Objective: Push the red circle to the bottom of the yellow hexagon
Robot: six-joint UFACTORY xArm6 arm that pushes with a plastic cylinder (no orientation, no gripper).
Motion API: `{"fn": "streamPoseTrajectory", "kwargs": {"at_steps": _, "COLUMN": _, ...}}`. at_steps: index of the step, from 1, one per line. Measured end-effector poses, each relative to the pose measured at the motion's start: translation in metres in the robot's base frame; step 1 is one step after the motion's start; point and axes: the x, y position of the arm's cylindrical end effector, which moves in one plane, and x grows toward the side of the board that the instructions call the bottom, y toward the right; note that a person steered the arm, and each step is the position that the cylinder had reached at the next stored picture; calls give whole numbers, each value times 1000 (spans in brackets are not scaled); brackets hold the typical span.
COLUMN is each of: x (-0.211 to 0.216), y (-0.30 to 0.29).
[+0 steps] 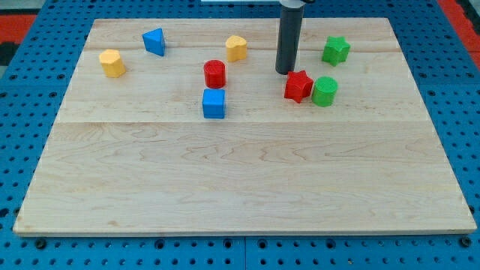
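Note:
The red circle (214,73) stands upper-middle on the wooden board (240,180). The yellow hexagon (112,63) is far to its left, near the board's upper left. My tip (283,72) touches down to the right of the red circle, well apart from it, just up-left of the red star (298,85). The dark rod rises from the tip to the view's top.
A blue cube (214,103) sits just below the red circle. A yellow heart-like block (236,48) lies up-right of it. A blue triangle (154,41) is at the upper left. A green circle (325,91) touches the red star's right side; a green star (336,50) is above.

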Motion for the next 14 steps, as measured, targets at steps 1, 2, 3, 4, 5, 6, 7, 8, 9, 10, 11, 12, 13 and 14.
{"fn": "streamPoseTrajectory", "kwargs": {"at_steps": 1, "x": 0, "y": -10}}
{"fn": "streamPoseTrajectory", "kwargs": {"at_steps": 2, "x": 0, "y": -49}}
{"fn": "streamPoseTrajectory", "kwargs": {"at_steps": 3, "x": 1, "y": -88}}
{"fn": "streamPoseTrajectory", "kwargs": {"at_steps": 4, "x": 1, "y": -117}}
{"fn": "streamPoseTrajectory", "kwargs": {"at_steps": 5, "x": 10, "y": -149}}
{"fn": "streamPoseTrajectory", "kwargs": {"at_steps": 6, "x": 15, "y": -178}}
{"fn": "streamPoseTrajectory", "kwargs": {"at_steps": 7, "x": 19, "y": -160}}
{"fn": "streamPoseTrajectory", "kwargs": {"at_steps": 8, "x": 28, "y": -148}}
{"fn": "streamPoseTrajectory", "kwargs": {"at_steps": 9, "x": 49, "y": -161}}
{"fn": "streamPoseTrajectory", "kwargs": {"at_steps": 10, "x": 55, "y": -204}}
{"fn": "streamPoseTrajectory", "kwargs": {"at_steps": 11, "x": 46, "y": -202}}
{"fn": "streamPoseTrajectory", "kwargs": {"at_steps": 12, "x": 40, "y": -213}}
{"fn": "streamPoseTrajectory", "kwargs": {"at_steps": 13, "x": 41, "y": -246}}
{"fn": "streamPoseTrajectory", "kwargs": {"at_steps": 14, "x": 41, "y": -254}}
